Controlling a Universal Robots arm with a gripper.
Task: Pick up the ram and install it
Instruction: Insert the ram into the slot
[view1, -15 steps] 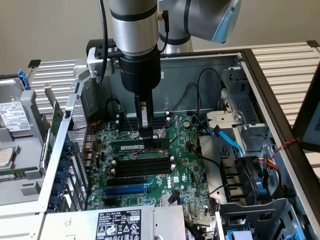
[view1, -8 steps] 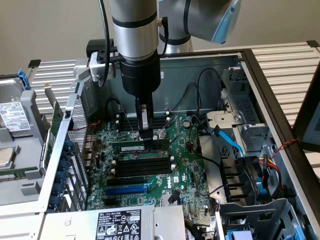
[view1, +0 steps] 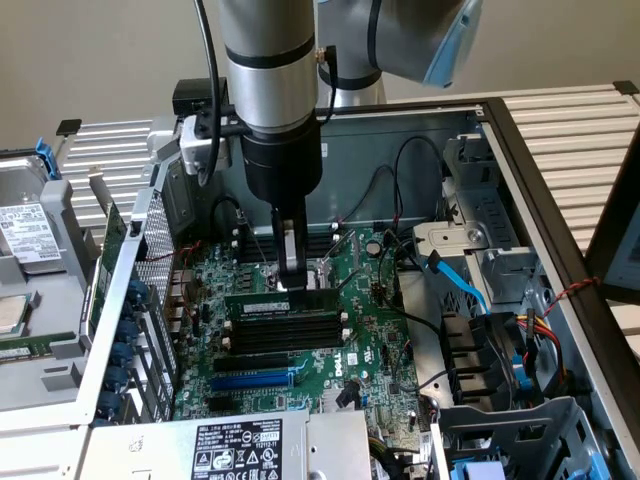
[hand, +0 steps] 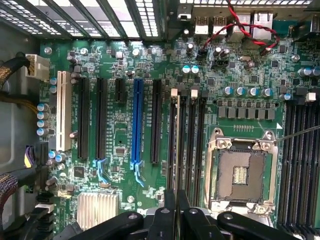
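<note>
The ram (view1: 268, 303), a long thin green stick with black chips, is held on edge above one of the front slots of a bank of black memory slots (view1: 285, 338) with white end clips. My gripper (view1: 293, 282) comes straight down from above and is shut on the ram's top edge near its middle. In the wrist view the ram (hand: 178, 145) appears edge-on as a thin line running along a slot, with my gripper (hand: 176, 202) closed around it. The stick is not yet seated.
A long blue expansion slot (view1: 252, 380) lies in front of the memory slots. The open CPU socket (hand: 240, 172) sits beside them. Blue and black cables (view1: 460, 282) and drive cages crowd the exterior view's right. A power supply (view1: 235, 450) fills the front, and the case wall (view1: 130, 260) rises at the exterior view's left.
</note>
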